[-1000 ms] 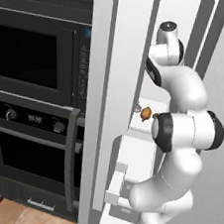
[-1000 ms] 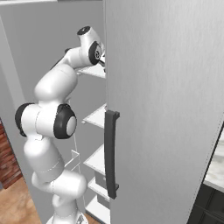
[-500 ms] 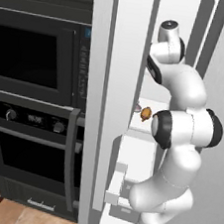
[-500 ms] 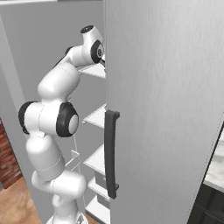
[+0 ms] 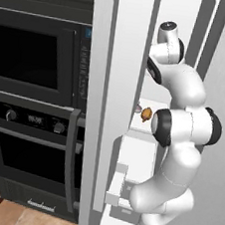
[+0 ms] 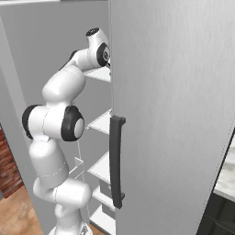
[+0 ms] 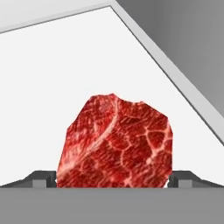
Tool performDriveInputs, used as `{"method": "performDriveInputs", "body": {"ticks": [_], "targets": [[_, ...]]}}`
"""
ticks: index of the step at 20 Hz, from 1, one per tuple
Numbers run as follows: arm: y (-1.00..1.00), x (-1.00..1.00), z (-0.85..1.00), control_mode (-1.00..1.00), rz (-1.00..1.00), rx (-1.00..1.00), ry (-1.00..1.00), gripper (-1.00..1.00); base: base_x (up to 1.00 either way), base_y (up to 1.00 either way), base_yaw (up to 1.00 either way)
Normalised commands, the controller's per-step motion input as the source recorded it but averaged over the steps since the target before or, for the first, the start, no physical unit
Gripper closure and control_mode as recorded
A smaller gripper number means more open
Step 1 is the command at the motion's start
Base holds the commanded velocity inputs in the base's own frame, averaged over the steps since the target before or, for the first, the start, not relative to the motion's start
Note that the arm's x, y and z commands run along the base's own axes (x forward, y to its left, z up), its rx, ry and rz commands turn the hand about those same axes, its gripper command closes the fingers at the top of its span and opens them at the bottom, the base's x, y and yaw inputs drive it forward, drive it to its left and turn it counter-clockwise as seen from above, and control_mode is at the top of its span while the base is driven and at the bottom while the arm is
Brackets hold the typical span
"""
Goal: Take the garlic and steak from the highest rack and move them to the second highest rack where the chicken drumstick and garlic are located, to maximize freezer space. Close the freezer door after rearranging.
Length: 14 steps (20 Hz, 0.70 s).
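You are at the steak pickup on the highest rack. The steak lies between the spread fingers of the gripper; whether they touch it you cannot tell. Next, pinch, lift and lower toward the chicken drumstick. The freezer door stands close beside the arm; clear it.

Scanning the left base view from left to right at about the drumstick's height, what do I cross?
Black oven front → its vertical bar handle → open freezer door → chicken drumstick on the white rack → the arm's dark-capped elbow joint.
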Motion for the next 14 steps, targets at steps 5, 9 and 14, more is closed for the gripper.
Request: {"method": "performDriveInputs", "body": {"ticks": [5, 9, 14], "targets": [[0.00, 0.02, -0.46, -1.00, 0.00, 0.00, 0.01, 1.00, 0.00, 0.00, 0.00], [0.00, -0.08, -0.31, -1.00, 0.00, -0.03, 0.02, 1.00, 0.00, 0.00, 0.00], [0.01, -0.35, -0.17, -1.00, 0.02, 0.00, -0.12, 1.00, 0.00, 0.00, 0.00]]}}
